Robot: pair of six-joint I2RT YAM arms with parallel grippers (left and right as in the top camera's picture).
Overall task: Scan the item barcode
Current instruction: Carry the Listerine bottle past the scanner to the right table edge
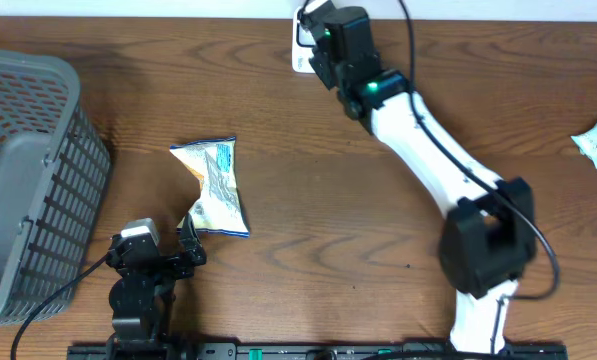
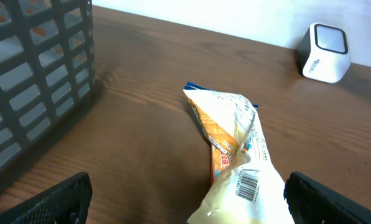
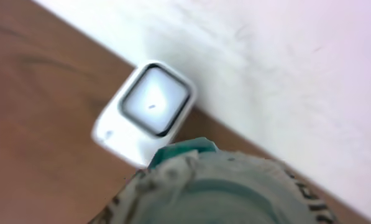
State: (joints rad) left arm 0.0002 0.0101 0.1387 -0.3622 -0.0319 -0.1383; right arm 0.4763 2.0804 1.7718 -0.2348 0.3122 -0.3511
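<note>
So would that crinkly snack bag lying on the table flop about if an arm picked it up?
Probably floppy: the snack bag looks creased and twisted at the middle, so it would likely sag from a pinch. It seems light, just thin film. Its glossy wrapper may slip, or slide when pushed.

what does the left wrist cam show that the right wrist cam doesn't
Only left wrist: the grey basket, and a snack bag lying on the wooden table with its barcode facing up. Only right wrist: a blurred teal-and-white packet close to the lens, apparently held. Both: the white scanner and that table.
</note>
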